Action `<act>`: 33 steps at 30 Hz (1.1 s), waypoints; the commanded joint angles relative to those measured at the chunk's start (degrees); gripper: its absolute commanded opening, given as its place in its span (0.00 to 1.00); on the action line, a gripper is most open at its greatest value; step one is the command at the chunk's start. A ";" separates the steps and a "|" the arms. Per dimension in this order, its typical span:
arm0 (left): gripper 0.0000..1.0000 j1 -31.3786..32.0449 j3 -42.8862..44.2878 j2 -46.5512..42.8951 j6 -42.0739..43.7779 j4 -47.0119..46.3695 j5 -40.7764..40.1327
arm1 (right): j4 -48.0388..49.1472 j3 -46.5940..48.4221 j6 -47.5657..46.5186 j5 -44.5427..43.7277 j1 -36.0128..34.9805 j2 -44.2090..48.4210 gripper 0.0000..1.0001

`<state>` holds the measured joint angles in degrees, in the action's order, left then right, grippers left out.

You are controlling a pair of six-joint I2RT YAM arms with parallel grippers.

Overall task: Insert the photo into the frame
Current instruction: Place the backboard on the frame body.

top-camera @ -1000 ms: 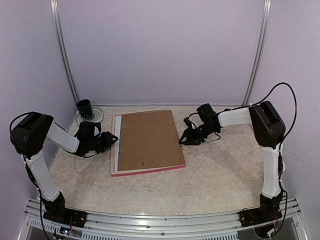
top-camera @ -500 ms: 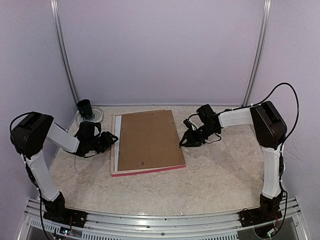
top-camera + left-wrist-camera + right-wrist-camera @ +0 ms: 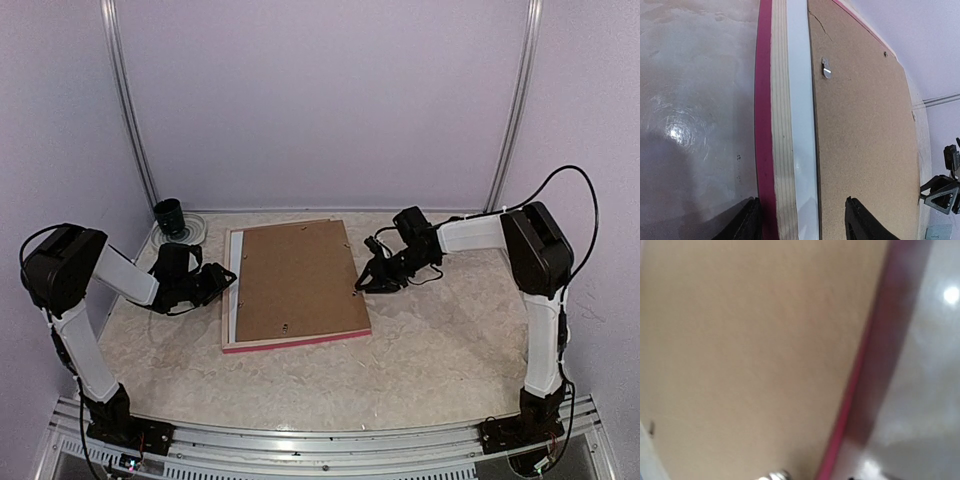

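Observation:
The frame (image 3: 290, 343) lies face down mid-table, its pink-red edge (image 3: 763, 125) and pale wood back showing. A brown backing board (image 3: 295, 280) lies on it, shifted right, leaving a white strip (image 3: 801, 125) bare along the left side. The photo is hidden. My left gripper (image 3: 218, 282) is open at the frame's left edge: one finger (image 3: 747, 222) is over the table outside the pink edge, the other (image 3: 860, 222) over the board. My right gripper (image 3: 362, 284) sits low at the frame's right edge (image 3: 855, 385). Its fingers do not show in the blurred right wrist view.
A dark green cup (image 3: 170, 215) stands on a clear dish at the back left corner. A small metal turn clip (image 3: 826, 70) sits on the board near its left edge. Purple walls close in the table at the back and sides.
My right gripper has crept slightly left, closer to the frame's right edge. The left arm, frame and board have not moved.

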<state>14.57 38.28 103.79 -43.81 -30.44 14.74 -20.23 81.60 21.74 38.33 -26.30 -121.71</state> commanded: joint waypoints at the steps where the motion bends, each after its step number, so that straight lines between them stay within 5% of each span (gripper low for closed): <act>1: 0.57 0.08 -2.12 2.50 -0.59 8.11 2.49 | -0.42 5.43 0.80 2.81 1.38 -0.67 0.41; 13: 0.60 -1.18 2.85 2.46 0.51 11.10 -0.19 | -3.92 18.95 0.60 -0.71 2.85 -8.88 0.46; 21: 0.60 -1.88 7.52 4.44 1.98 12.86 -2.14 | -3.24 22.25 0.59 -4.04 3.16 -11.54 0.66; 33: 0.60 -2.05 12.67 7.58 4.80 14.51 -2.40 | -3.93 30.41 1.64 -4.85 3.19 -17.70 0.68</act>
<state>12.86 49.98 108.99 -41.23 -21.28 14.02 -23.24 108.90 23.00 34.57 -23.68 -137.19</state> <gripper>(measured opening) 0.604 0.676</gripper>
